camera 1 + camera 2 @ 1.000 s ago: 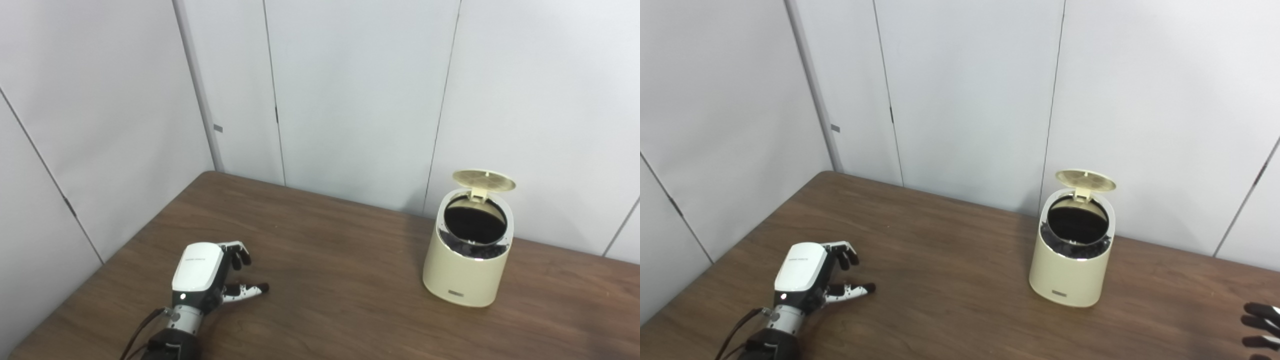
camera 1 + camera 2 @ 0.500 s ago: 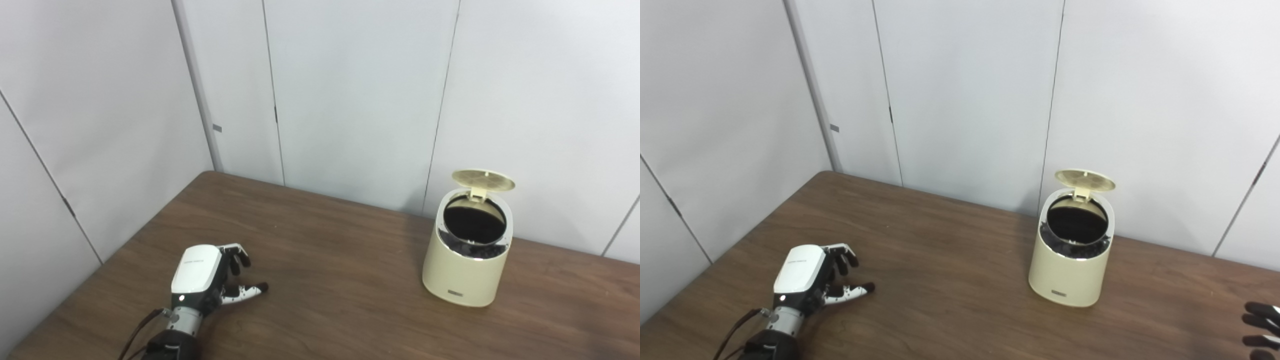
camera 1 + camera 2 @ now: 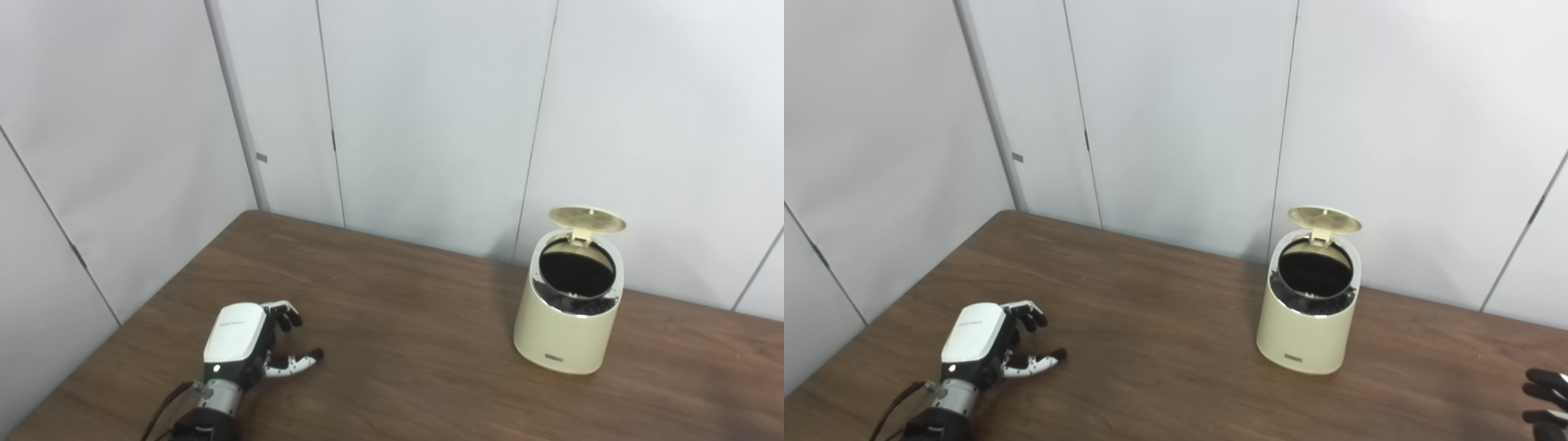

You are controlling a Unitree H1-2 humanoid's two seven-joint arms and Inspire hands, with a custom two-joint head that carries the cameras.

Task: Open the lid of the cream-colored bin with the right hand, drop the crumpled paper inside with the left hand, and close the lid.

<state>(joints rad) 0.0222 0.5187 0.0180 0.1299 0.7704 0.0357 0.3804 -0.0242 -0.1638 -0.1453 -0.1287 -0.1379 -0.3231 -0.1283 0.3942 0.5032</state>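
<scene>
The cream-colored bin [image 3: 566, 337] stands upright on the brown table [image 3: 398, 367] at the right, near the back wall. Its round lid [image 3: 587, 219] is tipped up on the rear hinge, showing the dark inside [image 3: 1314, 272]. My left hand [image 3: 236, 334] rests low over the table at the lower left, far from the bin, fingers loosely curled, thumb out, holding nothing. Only the dark fingertips of my right hand [image 3: 1542, 401] show, at the right edge of the right eye view; they are spread and hold nothing. No crumpled paper is visible anywhere.
Grey panel walls [image 3: 429, 122] close off the table at the back and on the left. The table's left edge [image 3: 122, 324] runs diagonally close to my left hand. Bare tabletop lies between the left hand and the bin.
The whole picture has shifted slightly left, so the camera moved. My left hand has drawn back a little toward the near edge. The bin, its raised lid and the right fingertips stay put.
</scene>
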